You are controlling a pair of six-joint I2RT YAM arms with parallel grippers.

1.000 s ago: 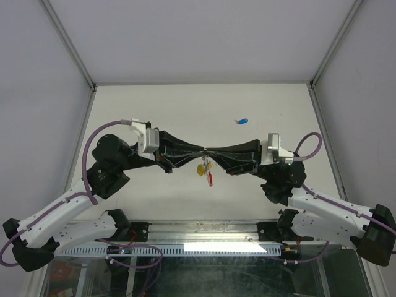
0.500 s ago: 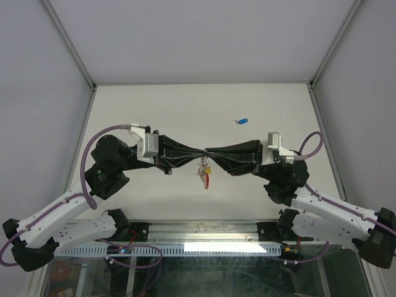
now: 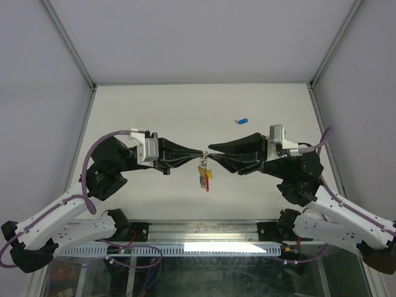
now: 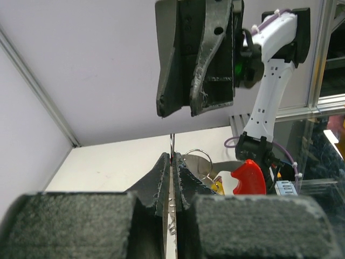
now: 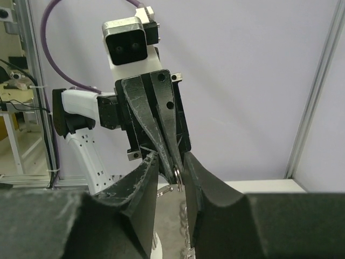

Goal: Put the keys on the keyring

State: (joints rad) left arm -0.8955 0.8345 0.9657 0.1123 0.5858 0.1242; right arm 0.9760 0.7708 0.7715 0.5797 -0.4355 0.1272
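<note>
A second ago both my tips pinched together at the centre. Since then my right end effector (image 3: 211,151) has let go, and its fingers now stand parted with a gap around the tip of my left one. My left end effector (image 3: 201,154) stays clenched on the keyring (image 4: 171,143), whose thin wire pokes up from between the pressed pads. The yellow and red keys (image 3: 205,174) dangle just below that grip, above the bench (image 3: 154,111). The blue key (image 3: 242,120) lies unmoved on the bench, well apart toward the far side.
</note>
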